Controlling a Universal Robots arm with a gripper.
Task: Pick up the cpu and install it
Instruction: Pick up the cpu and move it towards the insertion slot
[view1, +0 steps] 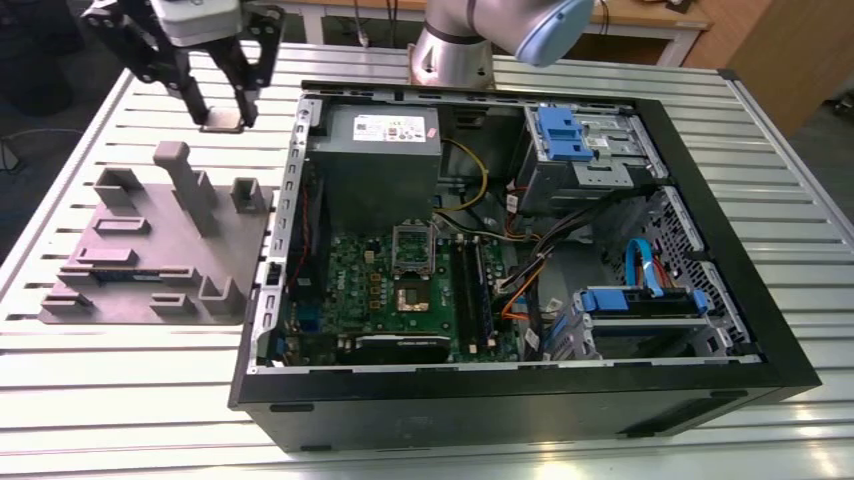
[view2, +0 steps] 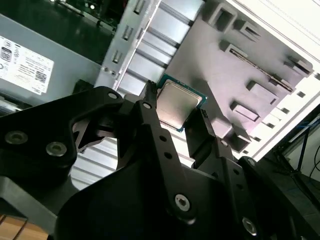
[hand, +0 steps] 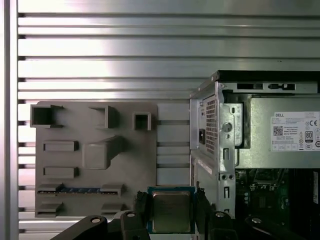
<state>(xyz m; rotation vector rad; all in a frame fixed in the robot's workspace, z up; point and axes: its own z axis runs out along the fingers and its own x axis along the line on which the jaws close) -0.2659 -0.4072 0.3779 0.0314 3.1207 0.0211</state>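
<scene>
Step 1 of 2 looks done: in the exterior view's upper left, the gripper (view1: 223, 108) is clamped on the cpu (view1: 222, 124), held above the table (view1: 134, 400). Seating it in the motherboard socket (view1: 412, 292), mid-frame, is left.
</scene>
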